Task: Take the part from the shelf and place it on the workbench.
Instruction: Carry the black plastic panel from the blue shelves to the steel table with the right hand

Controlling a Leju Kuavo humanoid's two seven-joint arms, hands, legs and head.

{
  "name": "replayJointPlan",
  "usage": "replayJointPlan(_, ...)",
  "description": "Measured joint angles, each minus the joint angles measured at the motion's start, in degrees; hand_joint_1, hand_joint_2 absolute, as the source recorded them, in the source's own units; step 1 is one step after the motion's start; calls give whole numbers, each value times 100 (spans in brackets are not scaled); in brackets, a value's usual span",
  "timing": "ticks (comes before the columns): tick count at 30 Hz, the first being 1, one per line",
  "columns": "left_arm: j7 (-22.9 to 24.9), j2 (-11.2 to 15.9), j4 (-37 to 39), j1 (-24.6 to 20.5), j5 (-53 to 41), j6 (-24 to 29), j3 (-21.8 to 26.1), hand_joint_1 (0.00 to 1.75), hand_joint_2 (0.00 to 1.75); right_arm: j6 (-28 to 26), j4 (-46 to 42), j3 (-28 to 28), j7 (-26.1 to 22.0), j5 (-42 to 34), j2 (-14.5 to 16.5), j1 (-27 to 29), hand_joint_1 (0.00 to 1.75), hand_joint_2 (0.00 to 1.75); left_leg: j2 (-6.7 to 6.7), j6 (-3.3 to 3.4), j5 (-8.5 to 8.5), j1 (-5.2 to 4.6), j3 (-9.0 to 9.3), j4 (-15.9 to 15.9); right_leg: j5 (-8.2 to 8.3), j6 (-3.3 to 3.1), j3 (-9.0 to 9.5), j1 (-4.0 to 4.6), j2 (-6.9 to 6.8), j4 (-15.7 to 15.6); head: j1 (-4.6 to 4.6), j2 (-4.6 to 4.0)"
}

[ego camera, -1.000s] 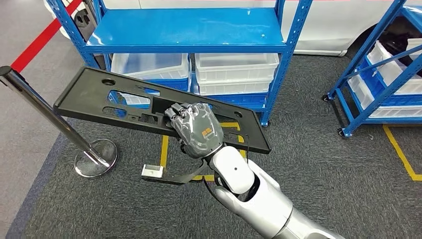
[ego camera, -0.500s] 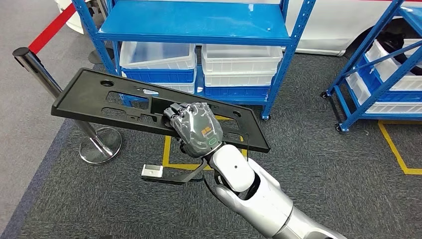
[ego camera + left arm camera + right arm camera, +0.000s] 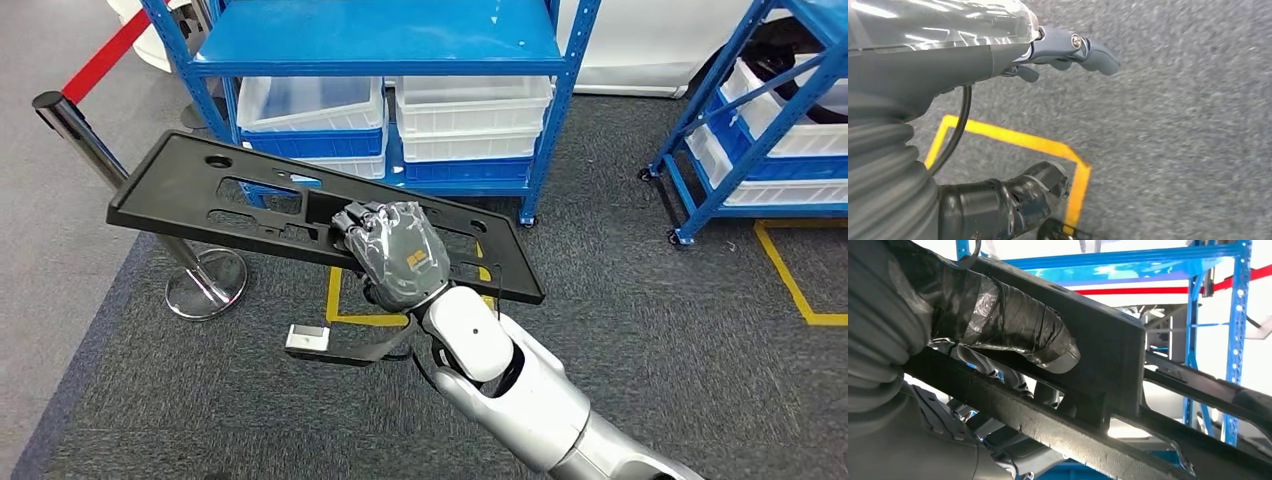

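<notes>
Dark grey carpet [image 3: 640, 330] covers the floor, marked with yellow tape lines [image 3: 790, 285], and a blue metal shelf unit [image 3: 380, 50] stands ahead with white plastic bins [image 3: 470, 120] stacked on its low tier. A second blue rack [image 3: 745, 130] with more white bins stands off to the right. On the left, a chrome stanchion post [image 3: 110, 185] rises from a round base and carries a red belt [image 3: 110, 55] toward the far corner.

The right hand [image 3: 395, 255] reaches forward on its silver arm [image 3: 520, 400] and grips the part [image 3: 200, 195], a long, flat black plastic panel with several cut-outs and round holes. The hand's fingers [image 3: 355, 220] curl over the panel's near edge around the middle of its length, and the panel hangs in the air above the carpet, in front of the shelf unit, tilted so its left end sits higher in the head view. From the right wrist camera, the thick tape-wrapped thumb [image 3: 1013, 325] presses against the side of the black panel, with a rib of the panel running below it.

The left hand [image 3: 1068, 50] hangs over the carpet near a corner of yellow tape, holding nothing; its fingers lie loosely extended and slightly bent. A small white block [image 3: 307, 338] on a dark strap dangles beneath the right wrist.
</notes>
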Motion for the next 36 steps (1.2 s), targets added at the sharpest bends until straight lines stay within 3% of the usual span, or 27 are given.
replayJointPlan(2, 1, -1, 0, 0, 3, 0, 0, 0, 175, 0, 0, 0, 1, -3, 1, 1, 175, 175, 0, -6, -150, 1, -52, 191, 23, -6, -36, 4, 1, 3, -1, 0)
replayJointPlan(4, -3, -1, 1, -2, 13, -1, 0, 0, 175, 2, 7, 0, -4, -45, 1, 8, 175, 175, 1, -20, -385, 0, -157, 780, 109, -17, -181, 29, 2, 18, 0, 0)
replayJointPlan(5, -8, 0, 1, -3, 21, 0, 0, 0, 175, 3, 15, 0, -9, -91, 1, 13, 175, 175, 1, -8, -367, -4, -43, 908, 185, -16, -302, 50, 4, 37, 0, 0)
replayJointPlan(6, -15, 3, 1, -5, 27, 2, 0, 0, 175, 4, 23, 0, -15, -139, 0, 18, 175, 175, -2, 26, -294, -17, 205, 767, 256, -9, -404, 68, 5, 56, -1, 0)
replayJointPlan(8, -26, 10, 0, -13, 32, 10, 0, 0, 175, 3, 33, 0, -23, -204, 0, 20, 175, 175, -3, 114, -196, -50, 859, -28, 362, 34, -530, 101, 3, 90, -1, 0)
replayJointPlan(10, -34, 15, 0, -20, 32, 14, 0, 0, 175, 2, 33, 0, -31, -221, 0, 20, 175, 175, -2, 165, -318, -75, 1077, -425, 423, 94, -556, 106, -9, 93, 1, 0)
replayJointPlan(12, -39, 6, 1, -15, 32, 15, 0, 0, 175, 3, 33, -1, -35, -233, -1, 22, 175, 175, 7, 228, -275, -54, 1071, -528, 450, 161, -577, 111, -10, 103, 2, 0)
replayJointPlan(13, -39, 0, 1, -13, 33, 15, 1, 0, 175, 3, 33, -1, -35, -238, -1, 19, 175, 175, 18, 270, -226, -35, 1064, -562, 377, 193, -618, 112, 0, 185, 8, 0)
replayJointPlan(14, -40, -6, 2, -12, 34, 15, 1, 0, 175, 3, 33, -2, -35, -241, -2, 17, 175, 175, 29, 304, -177, -15, 1054, -592, 231, 227, -701, 105, 12, 375, 13, 0)
replayJointPlan(16, -40, -7, 2, -13, 34, 15, 2, 0, 175, 3, 38, -2, -37, -245, -8, 26, 175, 175, 43, 337, -111, -9, 992, -593, -195, 290, -967, 54, 27, 1050, 23, 0)
replayJointPlan(18, -39, -7, 2, -6, 31, 16, 2, 0, 175, 4, 50, -1, -37, -253, -24, 55, 175, 175, 45, 327, -78, -3, 913, -555, -423, 343, -1144, -4, 28, 1604, 23, 0)
replayJointPlan(19, -39, -7, 2, -2, 31, 17, 2, 0, 175, 4, 56, -1, -37, -257, -33, 66, 175, 175, 45, 318, -72, 4, 876, -524, -392, 364, -1103, -30, 27, 1620, 23, 0)
replayJointPlan(20, -39, -7, 2, -1, 29, 17, 2, 0, 175, 4, 61, -1, -36, -261, -42, 71, 175, 175, 45, 304, -74, 14, 845, -485, -268, 381, -956, -54, 23, 1416, 23, 0)
replayJointPlan(22, -39, -5, 2, -3, 22, 19, 2, 0, 175, -2, 65, -3, -33, -268, -51, 71, 175, 175, 46, 249, -100, 23, 791, -396, -14, 399, -525, -78, 0, 699, 25, 0)
replayJointPlan(24, -38, -3, 2, -7, 3, 25, 2, 0, 175, -16, 63, -9, -27, -275, -55, 75, 175, 175, 47, 164, -117, 6, 736, -321, 53, 357, -315, -64, -11, 277, 18, 0)
replayJointPlan(28, -15, -2, 2, -4, -214, 44, -31, 0, 175, -69, 61, -37, 16, -247, -84, 121, 175, 175, 56, 28, -160, 24, 673, -259, 84, 188, -350, -36, 20, 219, 11, 0)
replayJointPlan(30, -4, -2, 2, 0, -350, 58, -85, 0, 175, -119, 61, -49, 30, -216, -102, 129, 175, 175, 41, 1, -450, 28, 483, 168, 119, 115, -365, -40, 27, 196, 10, 0)
replayJointPlan(32, 13, 0, 2, 9, -396, 68, -131, 0, 175, -149, 61, -54, 34, -193, -127, 163, 175, 175, 30, 1, -806, 24, 160, 917, 134, 74, -390, -11, 38, 198, 10, 0)
replayJointPlan(33, 25, 3, 2, 15, -403, 69, -147, 0, 175, -151, 61, -54, 34, -187, -146, 192, 175, 175, 27, 9, -882, 20, 46, 1186, 139, 66, -397, 10, 47, 201, 10, 0)
replayJointPlan(34, 36, 7, 2, 21, -408, 70, -159, 0, 175, -152, 61, -55, 34, -184, -167, 220, 175, 175, 24, 28, -848, 15, 22, 1257, 141, 61, -401, 31, 58, 204, 10, 0)
replayJointPlan(35, 46, 11, 2, 26, -412, 72, -167, 0, 175, -152, 61, -57, 34, -181, -183, 241, 175, 175, 20, 60, -712, 3, 106, 1098, 143, 58, -400, 50, 75, 206, 10, 0)
replayJointPlan(36, 52, 15, 2, 30, -413, 73, -172, 0, 175, -153, 61, -63, 34, -180, -194, 253, 175, 175, 8, 112, -510, -18, 284, 747, 145, 56, -395, 67, 94, 207, 11, 0)
